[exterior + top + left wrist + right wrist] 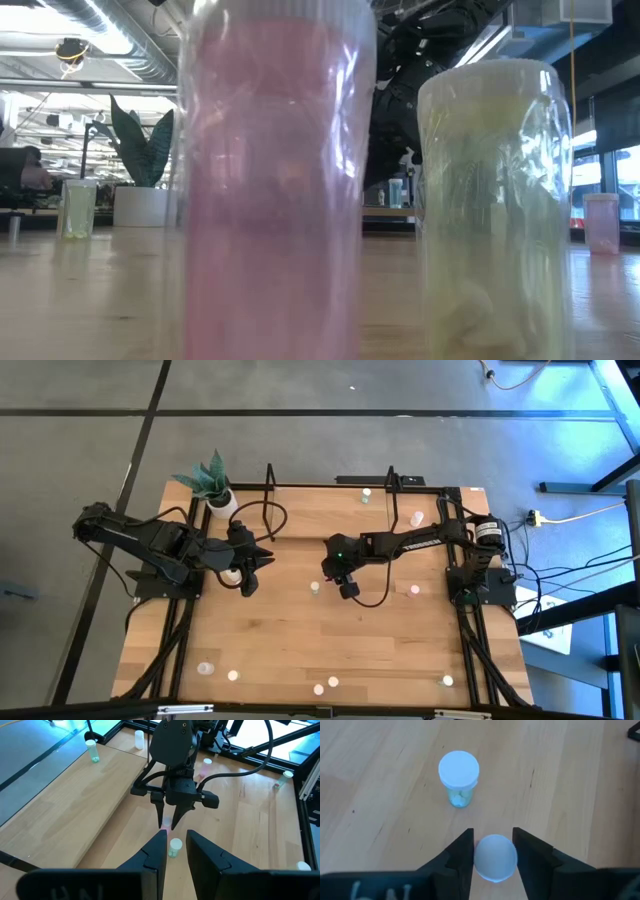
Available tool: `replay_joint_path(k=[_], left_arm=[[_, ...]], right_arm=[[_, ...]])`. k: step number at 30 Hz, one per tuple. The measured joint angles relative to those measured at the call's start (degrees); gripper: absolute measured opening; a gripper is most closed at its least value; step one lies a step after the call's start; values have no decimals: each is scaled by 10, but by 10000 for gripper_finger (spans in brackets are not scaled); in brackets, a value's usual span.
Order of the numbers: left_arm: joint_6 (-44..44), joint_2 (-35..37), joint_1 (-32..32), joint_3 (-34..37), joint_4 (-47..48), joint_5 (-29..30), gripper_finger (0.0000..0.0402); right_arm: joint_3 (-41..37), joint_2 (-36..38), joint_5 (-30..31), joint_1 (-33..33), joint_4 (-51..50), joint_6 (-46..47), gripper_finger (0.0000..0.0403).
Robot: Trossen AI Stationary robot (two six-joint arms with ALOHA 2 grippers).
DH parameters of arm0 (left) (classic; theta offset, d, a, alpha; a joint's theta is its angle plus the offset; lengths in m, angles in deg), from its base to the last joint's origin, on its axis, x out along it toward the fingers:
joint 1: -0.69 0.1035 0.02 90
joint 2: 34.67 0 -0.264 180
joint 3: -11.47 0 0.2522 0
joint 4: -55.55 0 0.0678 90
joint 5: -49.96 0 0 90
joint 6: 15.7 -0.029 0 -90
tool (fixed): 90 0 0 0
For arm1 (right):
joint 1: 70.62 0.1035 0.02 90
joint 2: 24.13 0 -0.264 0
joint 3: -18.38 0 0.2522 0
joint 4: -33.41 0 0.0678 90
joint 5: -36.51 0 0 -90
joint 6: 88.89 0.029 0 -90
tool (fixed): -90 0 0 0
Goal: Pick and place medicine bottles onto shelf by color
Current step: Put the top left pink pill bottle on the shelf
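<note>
The right gripper hangs over the middle of the wooden desk, pointing down, and its jaws stand on either side of a small white-capped bottle; the right wrist view shows the cap sitting just between the two fingers, with the pads right at its sides, though whether they press it cannot be told. In the left wrist view the same bottle shows as a faint pink spot at the fingertips. Just beside it stands a greenish bottle with a white cap, upright on the bare wood. The left gripper waits at the left of the desk, near the potted plant, its jaws narrowly apart and holding nothing. The shelf runs along the far edge of the desk, with one bottle on it near its right end. Other bottles are scattered singly along the near edge of the desk. The low view is filled by a pink bottle and a yellowish bottle standing close to the lens.
</note>
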Motion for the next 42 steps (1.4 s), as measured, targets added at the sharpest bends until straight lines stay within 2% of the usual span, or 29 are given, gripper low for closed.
replay_joint_path(k=[17,27,35,42], left_arm=[[-1,0,0,0,1,0,66],[-1,0,0,0,1,0,66],[-1,0,0,0,1,4,66],[3,0,0,0,1,79,66]], right_arm=[[18,0,-1,-4,-22,69,122],[127,0,-1,-42,-153,122,122],[228,0,1,-97,-243,152,122],[270,1,44,-162,-290,179,123]])
